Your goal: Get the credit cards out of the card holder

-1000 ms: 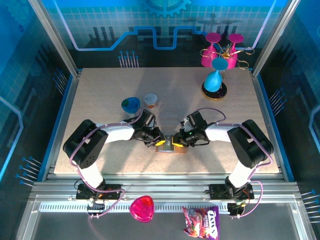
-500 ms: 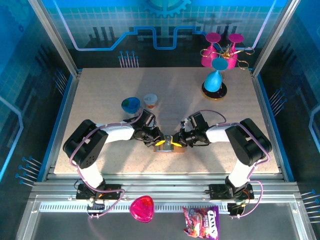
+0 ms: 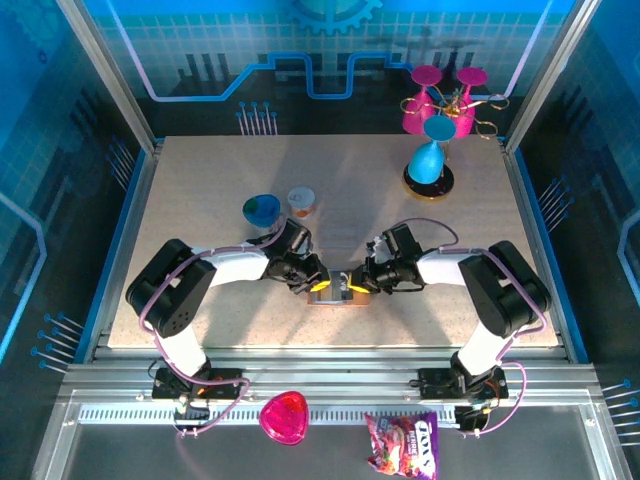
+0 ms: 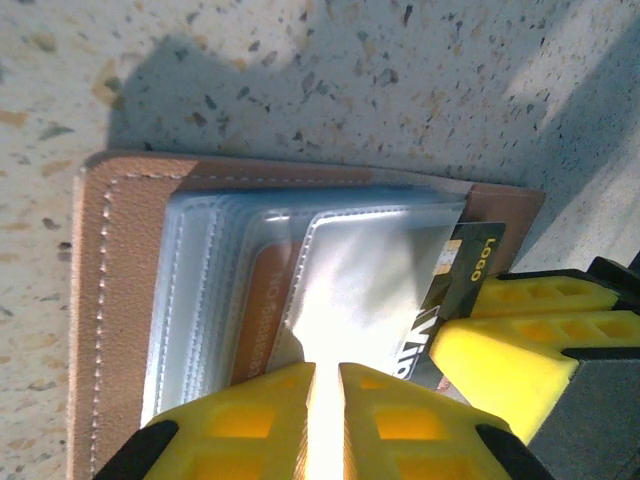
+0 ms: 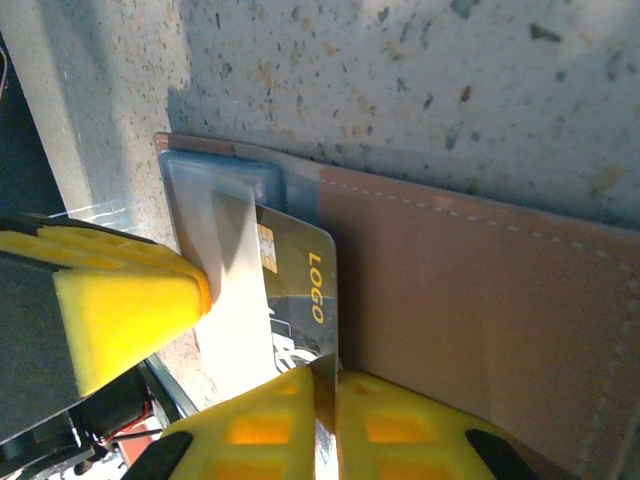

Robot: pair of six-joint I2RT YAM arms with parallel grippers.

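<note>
The table carries the card holder, which lies open and flat between the two grippers, tan leather downward. On the holder's left side the left gripper has its jaws drawn almost together, pinching the clear sleeve that fans out of the holder. On the holder's right side the right gripper is clamped narrow on the dark card, marked LOGO, partly out of that sleeve. The orange card sits inside a sleeve pocket.

Yellow "LOGO" on dark card, other print unreadable
</note>
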